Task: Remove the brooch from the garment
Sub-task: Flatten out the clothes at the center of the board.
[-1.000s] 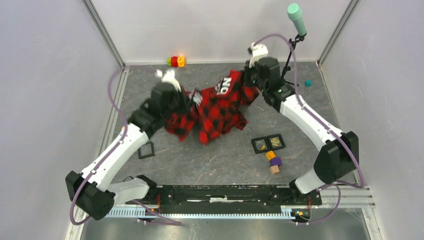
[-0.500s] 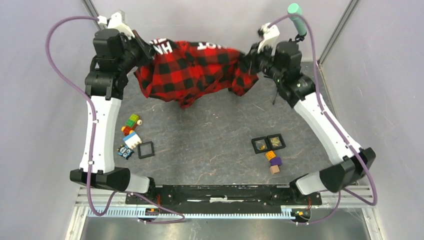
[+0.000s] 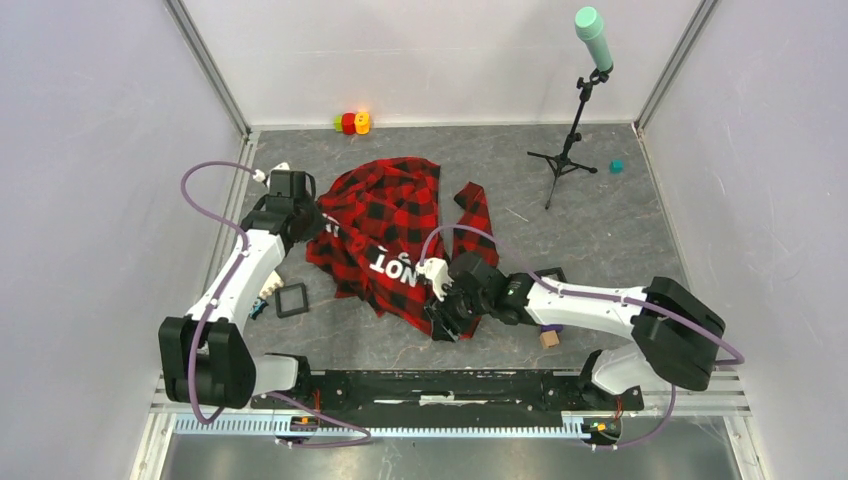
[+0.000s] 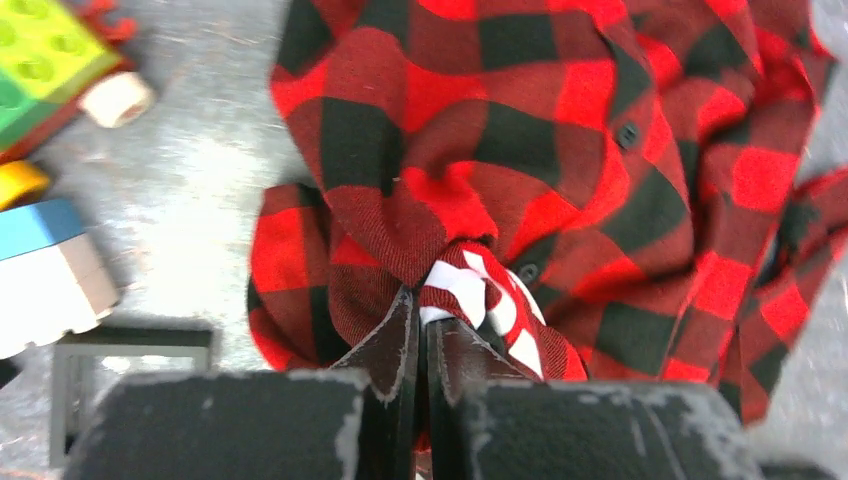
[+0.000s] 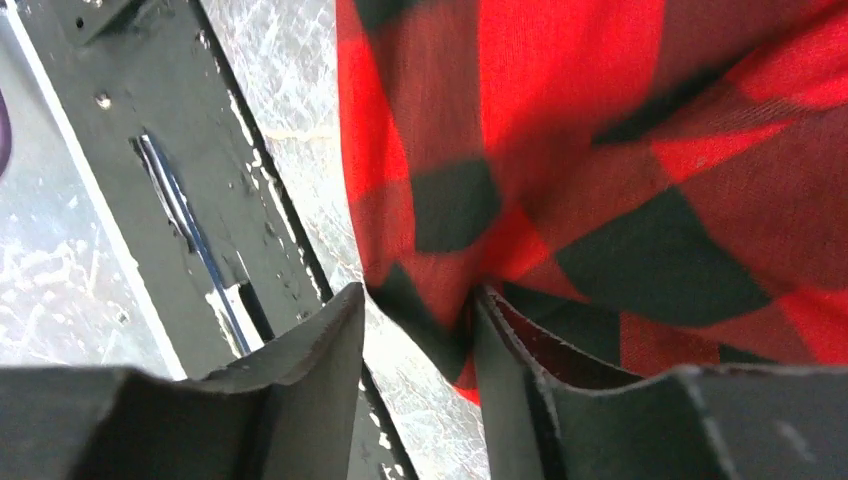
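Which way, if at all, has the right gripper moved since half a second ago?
Yes. The right gripper came from beside the microphone stand at the back toward the near rail, pinching the shirt.

The grey table (image 3: 610,235) carried the shirt (image 3: 385,215) crumpled at its middle, a frame (image 3: 292,299) left of it, blocks (image 3: 351,122) at the far edge, a stand (image 3: 566,153) and a teal cube (image 3: 616,166) far right.

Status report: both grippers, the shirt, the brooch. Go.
Left gripper shut on shirt fold. Right gripper letting go of its near hem. Shirt crumpled on table; brooch not in sight. Nothing blocking.
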Controlling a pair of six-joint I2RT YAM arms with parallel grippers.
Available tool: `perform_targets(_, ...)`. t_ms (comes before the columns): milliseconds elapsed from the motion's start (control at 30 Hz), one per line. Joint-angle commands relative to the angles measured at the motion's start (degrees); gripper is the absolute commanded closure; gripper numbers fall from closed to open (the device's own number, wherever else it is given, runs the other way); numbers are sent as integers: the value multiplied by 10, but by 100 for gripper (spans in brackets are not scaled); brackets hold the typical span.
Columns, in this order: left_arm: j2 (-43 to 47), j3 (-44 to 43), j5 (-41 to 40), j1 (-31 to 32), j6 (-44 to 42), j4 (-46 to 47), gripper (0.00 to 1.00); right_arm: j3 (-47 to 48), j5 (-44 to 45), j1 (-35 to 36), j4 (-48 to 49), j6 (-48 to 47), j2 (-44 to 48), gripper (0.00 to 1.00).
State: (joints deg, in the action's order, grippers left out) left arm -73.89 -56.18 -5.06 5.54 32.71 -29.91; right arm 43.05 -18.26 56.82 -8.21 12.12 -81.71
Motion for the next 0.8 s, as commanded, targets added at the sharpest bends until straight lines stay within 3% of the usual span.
perform_targets(0, 15, -7, -197, -1, 96, 8, 95, -5, 39, 4, 73, -2, 46, 39)
perform_targets(67, 4, -7, -254, -1, 125, -32, 93, -1, 75, -4, 68, -9, 67, 32)
perform_targets(200, 10, 17, -271, -1, 148, -45, 80, 32, 127, -43, 61, -1, 61, 35)
perform_targets(267, 27, 34, -245, 0, 112, -21, 55, 42, 131, -61, 77, 8, 49, 38)
perform_targets(333, 53, 38, -224, 12, 71, -10, 45, 45, 122, -62, 116, 12, 34, 39)
perform_targets(500, 148, 45, -224, 85, 21, -2, 31, 71, 38, -42, 145, 32, -68, 57)
perform_targets(600, 164, 45, -135, 109, 7, -8, 30, 58, 14, -1, 178, 47, -111, 66)
perform_targets(767, 141, 55, -46, 171, 0, -44, 30, 12, -40, 60, 250, 59, -128, 69)
